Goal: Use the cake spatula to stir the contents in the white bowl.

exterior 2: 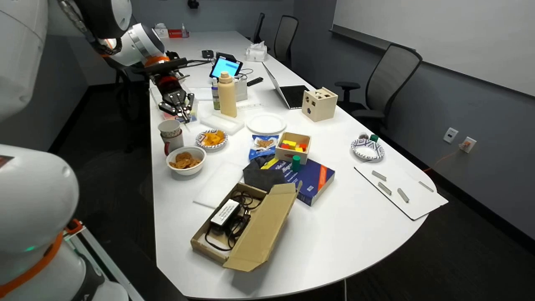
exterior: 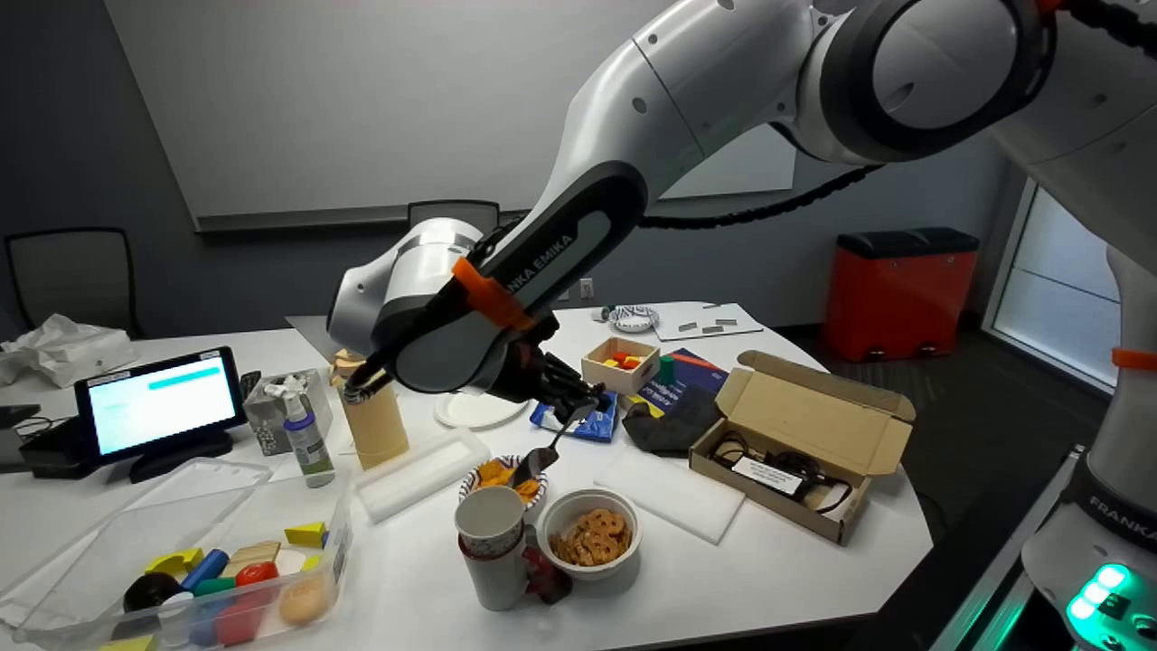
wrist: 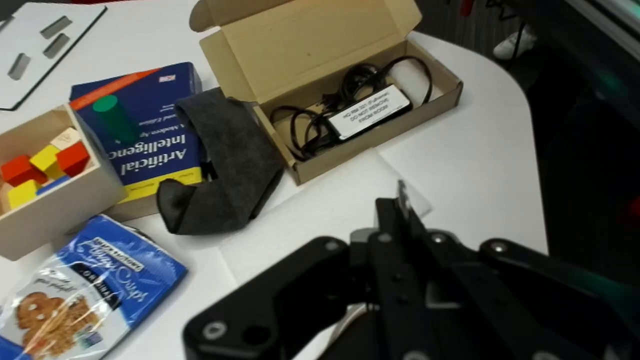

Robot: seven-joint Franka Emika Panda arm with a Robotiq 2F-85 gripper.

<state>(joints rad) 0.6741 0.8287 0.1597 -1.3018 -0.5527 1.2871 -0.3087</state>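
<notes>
The white bowl (exterior: 578,508) stands near the table's edge, also in an exterior view (exterior 2: 193,168). Its contents, orange-brown chunky pieces (exterior: 597,540) (exterior 2: 184,161), lie in the bottom. My gripper (exterior: 583,407) (exterior 2: 184,116) (wrist: 395,212) is shut on the cake spatula (exterior: 533,466) (exterior 2: 187,126), whose silver end (wrist: 403,197) pokes out between the fingertips. The blade points down in the air, outside the bowl. It overlaps the patterned dish in an exterior view, but shows apart from it, near the cups, from the other side. The bowl cannot be made out in the wrist view.
Stacked cups (exterior: 493,565) (exterior 2: 170,134) stand right beside the bowl. The patterned dish (exterior: 465,486) (exterior 2: 199,140) of yellow-orange food is behind it. A white sheet (exterior: 673,493), an open cardboard box (exterior: 813,398) and a clear bin (exterior: 334,579) of toys are also around.
</notes>
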